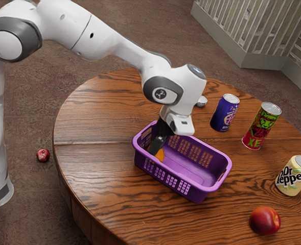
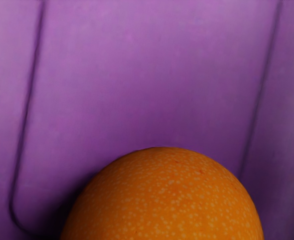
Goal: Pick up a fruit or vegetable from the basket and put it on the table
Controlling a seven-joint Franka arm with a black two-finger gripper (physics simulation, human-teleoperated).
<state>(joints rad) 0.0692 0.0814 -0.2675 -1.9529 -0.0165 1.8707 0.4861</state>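
Inside the basket (image 1: 197, 193), near its end rim (image 1: 144, 130), room alongside, I cannot tell whether the end effector (image 1: 156, 149) pinches the orange (image 2: 166, 200).

From beside the arm (image 1: 96, 38), well back, the exterior view looks down across the tabletop (image 1: 99, 117); the wrist view faces into the basket (image 1: 214, 188), close to the orange (image 2: 164, 200). Both share these two.

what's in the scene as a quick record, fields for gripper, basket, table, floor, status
basket: purple basket, upright on the round wooden table
in basket: orange
gripper: black gripper, reaching down into the basket at the orange
also on table: red-orange fruit, purple can, red-green can, Dr Pepper can
floor: red fruit
status: orange not yet on the table
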